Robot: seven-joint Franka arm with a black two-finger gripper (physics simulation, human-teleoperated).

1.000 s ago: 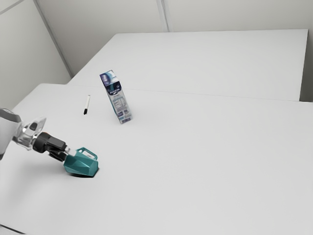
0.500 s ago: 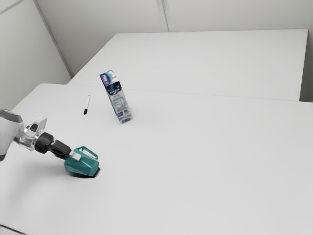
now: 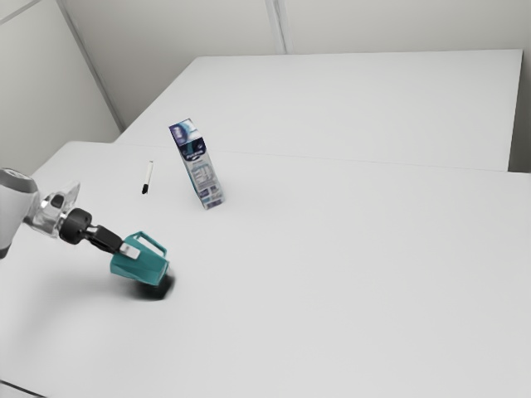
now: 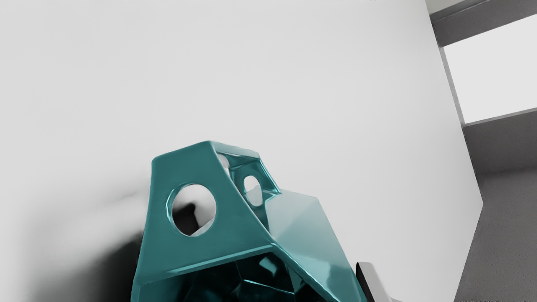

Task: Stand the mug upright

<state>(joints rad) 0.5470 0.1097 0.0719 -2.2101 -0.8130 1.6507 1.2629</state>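
Your gripper (image 3: 130, 251) is clamped on the teal mug (image 3: 148, 267), holding it tilted above its shadow, near the exterior view's left.
One finger shows against the mug's side; the other is hidden. The wrist view cuts off the mug's body, its dark inside hard to make out. You have one mug, one carton (image 3: 199, 170) and one marker (image 3: 148, 176), both farther back, well apart from the mug. The table (image 3: 332, 274) stretches wide toward the exterior view's right.
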